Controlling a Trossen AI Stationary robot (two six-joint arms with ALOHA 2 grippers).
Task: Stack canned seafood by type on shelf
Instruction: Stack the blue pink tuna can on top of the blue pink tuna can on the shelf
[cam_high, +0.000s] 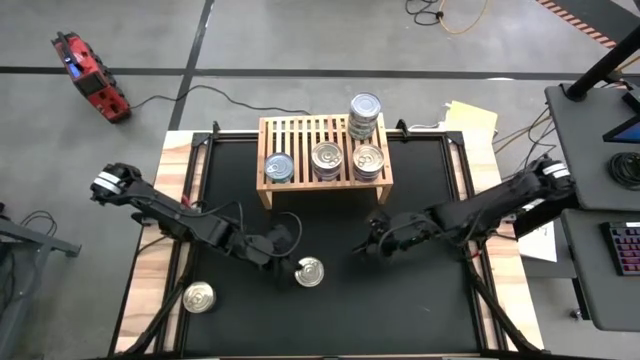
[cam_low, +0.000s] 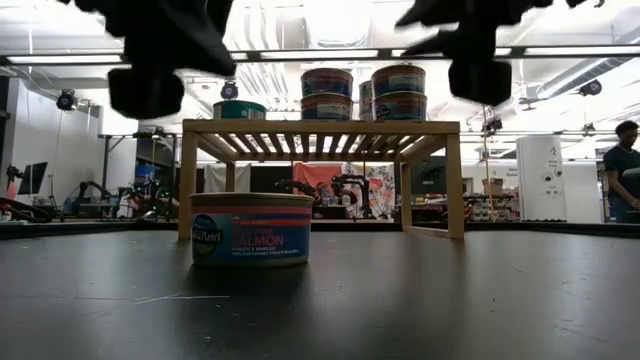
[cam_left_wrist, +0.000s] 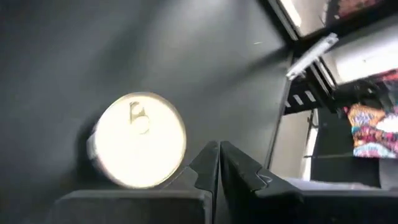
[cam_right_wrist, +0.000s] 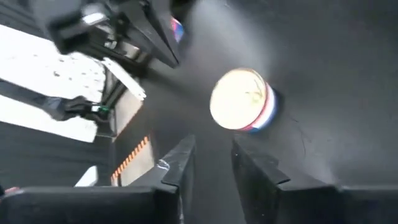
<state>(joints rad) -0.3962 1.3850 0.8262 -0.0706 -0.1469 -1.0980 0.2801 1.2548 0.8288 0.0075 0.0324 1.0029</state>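
A salmon can (cam_high: 310, 271) is seen on the black mat (cam_high: 420, 300), beside the closed, empty left gripper (cam_high: 291, 262). The right gripper (cam_high: 362, 247), parted with nothing held, hangs nearby. Another can (cam_high: 198, 297) sits at the mat's edge. Beyond, stacked cans (cam_high: 364, 115) are carried by the shelf (cam_high: 300, 130); they could be toppled by a careless placement.

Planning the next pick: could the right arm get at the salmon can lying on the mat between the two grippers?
Probably yes. The right gripper hangs just beside the salmon can, fingers apart and empty, with bare mat between them. The shut left gripper hovers close on the can's other side and could crowd it.
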